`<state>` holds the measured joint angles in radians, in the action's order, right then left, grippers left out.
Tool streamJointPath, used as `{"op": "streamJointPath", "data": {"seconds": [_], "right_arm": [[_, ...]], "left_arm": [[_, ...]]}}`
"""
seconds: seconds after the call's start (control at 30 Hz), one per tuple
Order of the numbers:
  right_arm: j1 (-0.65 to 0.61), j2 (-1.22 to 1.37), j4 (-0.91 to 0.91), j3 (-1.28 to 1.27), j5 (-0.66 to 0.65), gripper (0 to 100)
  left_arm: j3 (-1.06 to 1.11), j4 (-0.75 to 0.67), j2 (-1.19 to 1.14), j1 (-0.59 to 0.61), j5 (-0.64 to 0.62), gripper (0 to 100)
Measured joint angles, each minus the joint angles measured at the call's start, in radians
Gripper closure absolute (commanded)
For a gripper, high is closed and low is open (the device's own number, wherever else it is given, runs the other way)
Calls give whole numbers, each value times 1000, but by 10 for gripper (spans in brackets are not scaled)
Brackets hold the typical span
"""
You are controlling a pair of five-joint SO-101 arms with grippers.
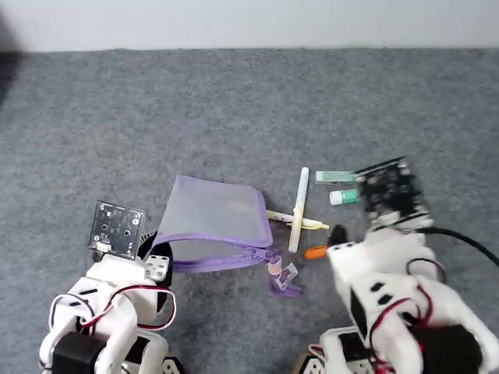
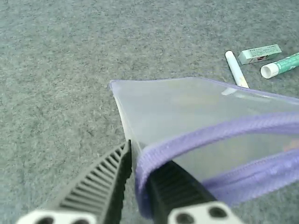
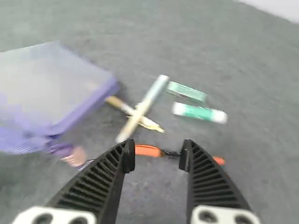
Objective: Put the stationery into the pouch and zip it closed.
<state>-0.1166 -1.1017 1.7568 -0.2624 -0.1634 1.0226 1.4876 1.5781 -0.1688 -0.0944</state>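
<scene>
Recording the pouch [image 1: 214, 222], translucent with a purple zip, lying on the grey table [image 1: 234, 101] with its zip edge turned toward the arms and the mouth standing open. Finding the left gripper [image 2: 138, 161] clenching on the pouch's purple-bound rim at the corner nearest the left arm, the rim passing between the two fingers. Noting a small pull charm [image 1: 284, 274] trailing off the pouch's zip end, on the side toward the right arm. Logging two pens just beside the pouch on that same side, lying crossed and touching: a white pen [image 1: 301, 204] resting over a yellow pen [image 1: 308, 224], the yellow one's end reaching close to the pouch's edge. Listing, beyond the pens from the pouch, a green-and-white box [image 1: 335, 177] and a green tube [image 1: 343, 197], lying near each other but apart. Marking an orange pen [image 3: 147, 150] near the pouch's charm, lying on the table apart from the crossed pair. Seeing the right gripper [image 3: 157, 154] hanging over that orange pen with jaws released, gripping nothing, the pen running crosswise under the fingers.
</scene>
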Motion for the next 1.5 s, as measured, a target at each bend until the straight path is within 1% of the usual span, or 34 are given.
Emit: {"op": "streamJointPath", "data": {"seconds": [0.1, 0.2, 0.3, 0.4, 0.6, 0.7, 0.8, 0.9, 1.1, 1.2, 1.3, 1.33, 1.47, 1.5], "right_arm": [[127, 114, 0, -15, -41, 816], [193, 282, 0, -25, -95, 815], [207, 450, -2, -25, -141, 812], [204, 595, -25, -11, -157, 812], [212, 815, -173, 61, -147, 812], [209, 910, -222, 101, -28, 812], [198, 997, -235, 152, 143, 812], [153, 1076, -238, 196, 308, 812], [109, 1238, -238, 316, 516, 812], [112, 1339, -238, 399, 589, 812], [114, 1433, -238, 488, 621, 809], [112, 1459, -238, 516, 624, 795], [110, 1547, -233, 600, 631, 676], [112, 1565, -229, 614, 634, 661]], "left_arm": [[0, 0, 0, 0, 0, 989], [0, 3, 0, 0, 0, 989], [0, 5, 0, 0, 0, 989], [0, 5, 0, 0, 0, 989], [0, 5, 0, 0, 0, 989], [0, 5, 0, 0, 0, 989], [0, 5, 0, 0, 0, 989], [0, 5, 0, 0, 0, 989], [0, 5, 0, 0, 0, 989], [0, 5, 0, 0, 0, 989], [0, 5, 0, 0, 0, 989], [0, 5, 0, 0, 0, 989], [0, 5, 0, 0, 0, 989], [0, 5, 0, 0, 0, 989]]}}
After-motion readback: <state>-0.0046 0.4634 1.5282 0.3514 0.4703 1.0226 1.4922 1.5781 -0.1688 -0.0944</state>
